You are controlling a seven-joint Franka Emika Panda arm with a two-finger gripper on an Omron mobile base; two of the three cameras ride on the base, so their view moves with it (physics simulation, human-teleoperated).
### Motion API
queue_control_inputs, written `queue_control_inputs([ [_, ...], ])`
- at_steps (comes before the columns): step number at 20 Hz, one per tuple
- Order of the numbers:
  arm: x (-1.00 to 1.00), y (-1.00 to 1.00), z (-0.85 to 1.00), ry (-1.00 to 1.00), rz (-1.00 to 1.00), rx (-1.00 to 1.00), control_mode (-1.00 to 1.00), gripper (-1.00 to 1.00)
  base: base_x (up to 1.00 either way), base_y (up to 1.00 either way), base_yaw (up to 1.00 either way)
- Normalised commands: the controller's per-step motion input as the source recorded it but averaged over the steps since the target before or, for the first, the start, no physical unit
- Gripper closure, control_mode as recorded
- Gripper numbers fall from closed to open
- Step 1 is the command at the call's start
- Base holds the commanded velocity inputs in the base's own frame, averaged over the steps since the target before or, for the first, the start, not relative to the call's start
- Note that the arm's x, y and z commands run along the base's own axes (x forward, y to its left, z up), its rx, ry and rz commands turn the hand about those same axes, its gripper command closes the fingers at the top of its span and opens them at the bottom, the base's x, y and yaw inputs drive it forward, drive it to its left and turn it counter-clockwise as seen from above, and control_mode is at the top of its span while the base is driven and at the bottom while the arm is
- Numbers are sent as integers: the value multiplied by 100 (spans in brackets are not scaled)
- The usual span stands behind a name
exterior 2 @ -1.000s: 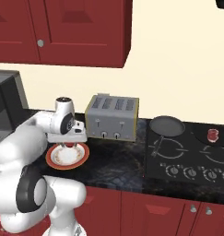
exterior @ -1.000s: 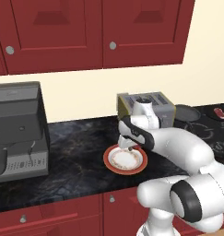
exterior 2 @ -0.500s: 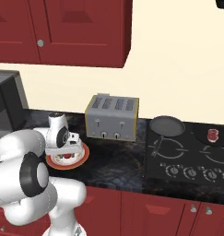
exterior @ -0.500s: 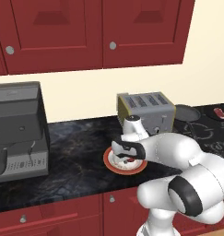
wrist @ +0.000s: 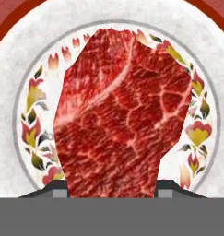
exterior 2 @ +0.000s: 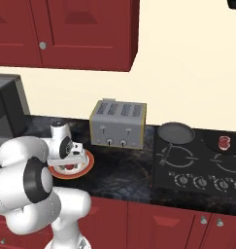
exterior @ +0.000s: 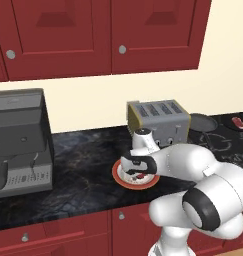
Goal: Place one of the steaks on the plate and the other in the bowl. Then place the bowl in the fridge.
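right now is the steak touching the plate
Cannot tell. In the hand view the steak covers the plate centre, but no view shows contact or a gap.

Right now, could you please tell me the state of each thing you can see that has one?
steak: over the plate's centre, between the fingers; released or not, cannot tell.
plate: flat on the counter, under the gripper.
second steak: lying on the stovetop, far right.
frying pan: empty, on a back burner.
upper cabinets: doors shut.
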Motion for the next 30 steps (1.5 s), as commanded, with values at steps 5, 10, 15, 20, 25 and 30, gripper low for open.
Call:
queue_control_inputs([
  [5,-1,-3,12,0,-1,0,-100,-100,0,0,0],
  [10,-55,-4,95,-1,-7,0,-100,-100,0,0,0],
  [15,-98,-36,92,-10,-9,3,-100,-100,0,0,0],
  [20,-42,-60,45,-1,-7,18,-100,-100,0,0,0],
  [25,-12,-15,14,2,1,4,-100,-100,0,0,0],
  [30,0,-9,0,0,0,0,100,-100,0,-16,0],
])
